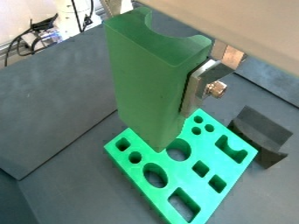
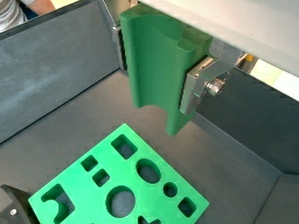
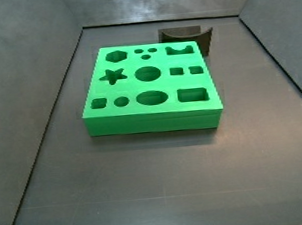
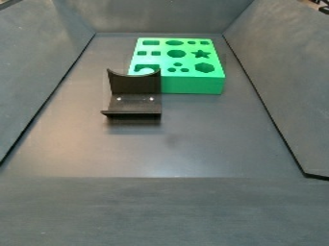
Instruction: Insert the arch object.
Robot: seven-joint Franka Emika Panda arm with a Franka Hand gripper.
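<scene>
A: Status?
B: Gripper (image 1: 198,87) clamps the arch object (image 1: 149,74), hanging above the green block (image 1: 176,171). Pick done.
A: Left?
B: Insertion into the arch slot (image 3: 179,49); arm isn't visible in either side view.

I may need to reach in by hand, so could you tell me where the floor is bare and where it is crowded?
Bare floor fills the broad stretch in front of the fixture, plus strips between the green block and each side wall. It is crowded only at the far end, where fixture and block stand close together. The gripper hangs above the block, holding the arch piece.
</scene>
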